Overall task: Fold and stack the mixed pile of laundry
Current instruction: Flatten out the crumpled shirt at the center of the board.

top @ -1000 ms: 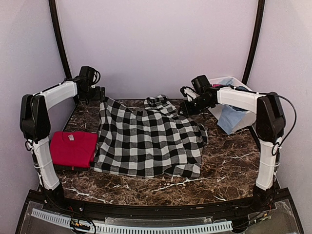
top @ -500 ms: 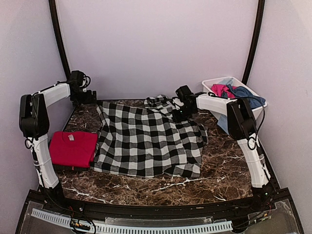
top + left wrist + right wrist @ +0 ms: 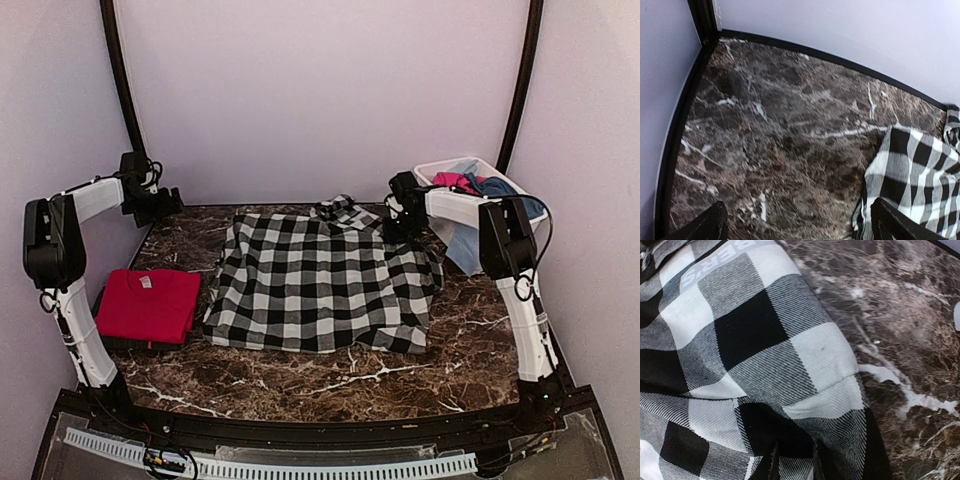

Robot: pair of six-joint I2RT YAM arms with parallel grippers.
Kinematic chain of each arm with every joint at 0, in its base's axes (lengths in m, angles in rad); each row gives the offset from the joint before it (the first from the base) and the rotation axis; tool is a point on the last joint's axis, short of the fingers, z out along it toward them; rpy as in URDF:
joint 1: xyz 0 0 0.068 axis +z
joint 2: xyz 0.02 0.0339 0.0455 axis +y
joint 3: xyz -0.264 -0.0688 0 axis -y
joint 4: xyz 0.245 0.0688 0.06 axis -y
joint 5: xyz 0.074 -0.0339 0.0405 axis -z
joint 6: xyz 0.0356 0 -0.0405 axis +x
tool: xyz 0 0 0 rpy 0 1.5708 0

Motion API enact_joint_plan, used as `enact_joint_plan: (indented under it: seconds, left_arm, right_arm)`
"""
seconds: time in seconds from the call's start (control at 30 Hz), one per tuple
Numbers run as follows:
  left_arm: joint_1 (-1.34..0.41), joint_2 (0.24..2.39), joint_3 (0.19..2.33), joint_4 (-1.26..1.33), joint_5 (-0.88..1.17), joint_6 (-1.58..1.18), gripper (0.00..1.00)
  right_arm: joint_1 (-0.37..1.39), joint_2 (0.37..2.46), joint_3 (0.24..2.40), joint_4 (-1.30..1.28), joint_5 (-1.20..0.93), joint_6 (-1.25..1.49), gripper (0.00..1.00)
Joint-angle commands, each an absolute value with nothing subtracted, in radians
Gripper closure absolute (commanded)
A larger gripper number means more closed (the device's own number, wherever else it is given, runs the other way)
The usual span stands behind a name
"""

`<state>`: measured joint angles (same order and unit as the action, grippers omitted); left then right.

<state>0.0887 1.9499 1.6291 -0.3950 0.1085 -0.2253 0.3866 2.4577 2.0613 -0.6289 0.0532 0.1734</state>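
Note:
A black-and-white checked garment lies spread flat across the middle of the marble table. In the right wrist view its white lettering shows near the top. My right gripper is slightly open and opening over a fold at the garment's far right corner. My left gripper stands open at the far left, over bare marble. The checked cloth's corner lies beside its right finger. A folded red tee rests on a dark folded piece at the left. Pink and light blue pieces sit in the tub.
A white plastic tub stands at the back right corner, with blue cloth hanging over its near side. Black frame posts rise at both back corners. Walls close in the left, back and right sides.
The right gripper closed on the checked garment and dragged it to the right. The left gripper drew back to the left, away from the cloth's corner, still open.

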Motion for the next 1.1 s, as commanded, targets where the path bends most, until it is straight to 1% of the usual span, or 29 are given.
enact_joint_plan:
  seconds: [0.0,0.1,0.23,0.3,0.33,0.4,0.43,0.47,0.5,0.53,0.57,0.6,0.63,0.67,0.73,0.83,0.93,1.07]
  left_arm:
    - [0.022,1.733,1.448,-0.301,0.199,-0.228,0.01]
    - [-0.090,1.636,1.335,-0.275,0.177,-0.183,0.01]
    - [-0.300,1.494,1.180,-0.252,0.126,-0.094,0.01]
    - [-0.442,1.440,1.119,-0.214,0.132,-0.045,0.01]
    - [-0.480,1.424,1.104,-0.208,0.134,0.000,0.02]
    - [-0.583,1.383,1.060,-0.176,0.142,0.051,0.08]
    - [-0.656,1.361,1.029,-0.135,0.175,0.069,0.13]
    - [-0.692,1.352,1.014,-0.113,0.189,0.114,0.15]
    - [-0.767,1.346,0.991,-0.071,0.203,0.136,0.19]
    - [-0.800,1.350,0.986,-0.056,0.211,0.184,0.22]
    - [-0.860,1.370,0.989,-0.039,0.229,0.206,0.25]
    - [-0.884,1.388,0.995,-0.037,0.234,0.245,0.31]
    - [-0.931,1.430,1.018,-0.039,0.239,0.280,0.34]
    - [-0.953,1.485,1.047,-0.040,0.238,0.297,0.40]
    - [-1.019,1.581,1.106,-0.049,0.221,0.348,0.45]
    - [-1.110,1.712,1.200,-0.061,0.186,0.433,0.48]
    - [-1.144,1.839,1.309,-0.044,0.190,0.465,0.51]
    - [-1.163,1.965,1.417,-0.025,0.200,0.498,0.51]
  right_arm:
    - [0.338,2.434,2.040,-0.698,0.043,0.185,0.76]
    - [0.344,2.358,2.056,-0.679,-0.056,0.170,0.66]
    - [0.385,2.180,2.010,-0.637,-0.160,0.155,0.49]
    - [0.406,2.088,1.967,-0.631,-0.186,0.152,0.43]
    - [0.412,2.044,1.943,-0.631,-0.206,0.155,0.41]
    - [0.414,1.955,1.875,-0.634,-0.230,0.177,0.40]
    - [0.414,1.908,1.825,-0.624,-0.241,0.186,0.40]
    - [0.414,1.857,1.773,-0.612,-0.250,0.197,0.40]
    - [0.414,1.808,1.709,-0.597,-0.259,0.204,0.40]
    - [0.414,1.763,1.651,-0.587,-0.268,0.212,0.40]
    - [0.413,1.718,1.596,-0.584,-0.270,0.220,0.41]
    - [0.413,1.679,1.538,-0.582,-0.272,0.229,0.41]
    - [0.412,1.622,1.485,-0.573,-0.277,0.237,0.41]
    - [0.410,1.583,1.428,-0.567,-0.279,0.244,0.41]
    - [0.405,1.516,1.335,-0.560,-0.266,0.259,0.41]
    - [0.380,1.438,1.228,-0.558,-0.266,0.279,0.41]
    - [0.348,1.366,1.144,-0.557,-0.283,0.296,0.41]
    - [0.305,1.286,1.104,-0.578,-0.287,0.294,0.41]
